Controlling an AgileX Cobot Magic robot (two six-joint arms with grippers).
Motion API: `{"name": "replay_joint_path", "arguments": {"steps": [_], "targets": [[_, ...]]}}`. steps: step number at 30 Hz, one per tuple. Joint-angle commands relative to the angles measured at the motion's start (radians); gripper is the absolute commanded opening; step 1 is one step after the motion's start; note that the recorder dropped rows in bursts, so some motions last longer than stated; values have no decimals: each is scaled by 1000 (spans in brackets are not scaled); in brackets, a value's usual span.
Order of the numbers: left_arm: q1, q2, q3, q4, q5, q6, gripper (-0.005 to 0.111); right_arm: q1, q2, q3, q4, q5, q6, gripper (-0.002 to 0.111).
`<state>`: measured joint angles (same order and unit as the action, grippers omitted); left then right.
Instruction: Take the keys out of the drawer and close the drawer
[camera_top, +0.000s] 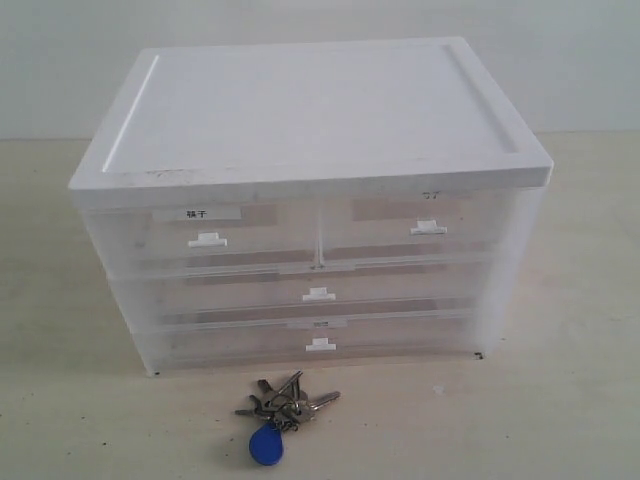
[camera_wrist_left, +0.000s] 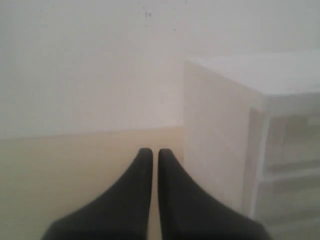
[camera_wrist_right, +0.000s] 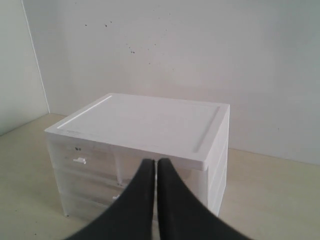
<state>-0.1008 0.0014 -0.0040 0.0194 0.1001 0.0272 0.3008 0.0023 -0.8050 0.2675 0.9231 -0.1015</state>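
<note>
The keys (camera_top: 287, 403), a silver bunch with a blue teardrop fob (camera_top: 266, 446), lie on the table just in front of the drawer cabinet (camera_top: 310, 110). The drawer (camera_top: 410, 228), top right with a faint label on brownish tape and a white tab handle (camera_top: 428, 227), sits flush with the cabinet front. Neither gripper shows in the exterior view. My left gripper (camera_wrist_left: 151, 153) is shut and empty, beside the cabinet's left side. My right gripper (camera_wrist_right: 155, 163) is shut and empty, held off the cabinet's front right corner and above it.
The top left drawer (camera_top: 205, 235) carries a bold black label; two full-width drawers (camera_top: 318, 295) lie below, all pushed in. A white wall stands behind the cabinet. Beige tabletop (camera_top: 560, 400) spreads on both sides and in front.
</note>
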Motion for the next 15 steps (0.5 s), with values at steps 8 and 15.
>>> {"name": "replay_joint_path", "arguments": {"steps": [8,15], "targets": [[11,-1,4,-64,195,139,5,-1,-2,-4,0,-6,-1,0],[11,-1,4,-64,195,139,5,-1,-2,-4,0,-6,-1,0]]}}
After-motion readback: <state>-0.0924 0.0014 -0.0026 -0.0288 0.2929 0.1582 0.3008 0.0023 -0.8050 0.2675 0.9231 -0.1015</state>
